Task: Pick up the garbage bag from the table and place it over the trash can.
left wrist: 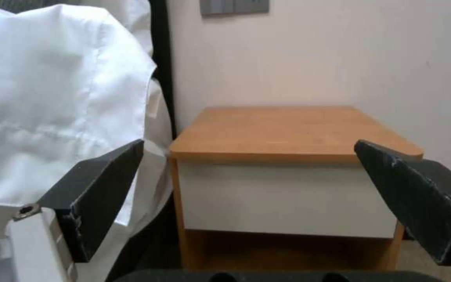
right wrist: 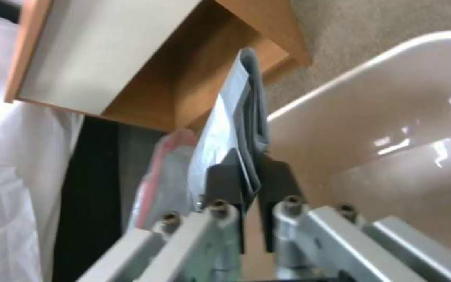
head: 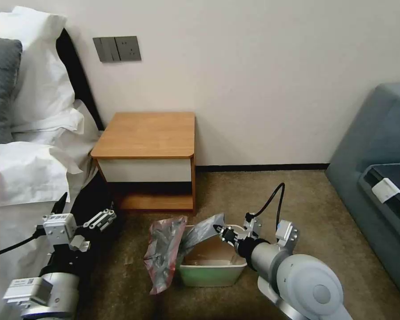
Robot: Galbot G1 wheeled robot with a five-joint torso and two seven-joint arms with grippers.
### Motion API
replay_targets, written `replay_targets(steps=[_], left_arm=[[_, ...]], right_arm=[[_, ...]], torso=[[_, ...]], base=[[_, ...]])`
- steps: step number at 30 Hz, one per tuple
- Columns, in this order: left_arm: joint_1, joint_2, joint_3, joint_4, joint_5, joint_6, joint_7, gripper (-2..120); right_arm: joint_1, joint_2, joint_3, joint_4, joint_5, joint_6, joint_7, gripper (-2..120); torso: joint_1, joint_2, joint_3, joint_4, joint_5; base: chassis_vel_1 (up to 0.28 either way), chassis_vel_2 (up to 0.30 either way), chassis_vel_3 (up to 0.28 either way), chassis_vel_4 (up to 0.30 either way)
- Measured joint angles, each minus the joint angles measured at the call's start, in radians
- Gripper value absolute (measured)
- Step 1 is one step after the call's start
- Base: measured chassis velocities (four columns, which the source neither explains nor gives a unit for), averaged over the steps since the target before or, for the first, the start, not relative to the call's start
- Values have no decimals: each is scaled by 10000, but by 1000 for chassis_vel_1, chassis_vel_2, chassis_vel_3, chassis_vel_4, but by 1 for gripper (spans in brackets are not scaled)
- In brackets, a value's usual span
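Garbage bag (head: 169, 251) — crinkly grey, pinkish rim — draped over trash can (head: 213, 269) edge, pinched in right tool (head: 221, 233); left tool (head: 82, 222) open.

Carpet floor (head: 333, 231): trash can (head: 211, 269), table (head: 149, 138) standing on it.

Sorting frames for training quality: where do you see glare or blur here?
Right wrist view: white glare patches on the trash can inner wall; right gripper and garbage bag look soft. Left wrist view: left gripper fingers blurred, table clearer. Head view: even lighting.
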Motion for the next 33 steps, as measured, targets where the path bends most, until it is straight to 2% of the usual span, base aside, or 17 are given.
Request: replay_targets(steps=[8,10,12,14,16,18,20,24,28,33], left_arm=[[39,47,14,0,55,-99,0,100],[26,31,31,0,105,-133,0,100],[12,12,47,0,162,-171,0,100],[11,9,48,0,169,-174,-1,100],[11,7,52,0,174,-177,-3,100],[10,7,53,0,175,-177,-3,100],[16,8,79,0,200,-177,3,100],[77,65,261,0,343,-93,107,100],[193,255,693,-2,683,4,238,100],[211,278,740,-1,722,24,249,100]], right_arm=[[-28,-241,134,287,456,-28,930,44],[-44,-273,185,324,537,-69,1042,48],[-115,-303,319,400,647,-165,1206,59],[-148,-311,383,439,679,-195,1248,63],[-182,-340,532,590,836,-208,1368,75],[-180,-346,563,631,897,-209,1407,76],[-164,-362,720,873,1211,-208,1595,89],[-213,-323,866,1055,1272,-223,1605,99],[-299,-253,1064,1175,1241,-273,1541,100],[-383,-192,1203,1185,954,-301,1354,100]], torso=[[0,0,0,0,0],[0,0,0,0,-1],[0,0,0,0,0],[0,0,0,0,0],[0,0,0,-1,0],[0,0,0,-1,1],[0,0,0,0,0],[0,0,0,-1,0],[0,0,0,-2,-1],[0,0,0,0,0]], base=[[0,0,0,0],[0,0,0,0],[0,0,0,0],[0,0,0,0],[0,0,0,0],[0,0,0,0],[0,0,0,0],[0,0,0,0],[0,0,0,0],[0,0,0,0]])
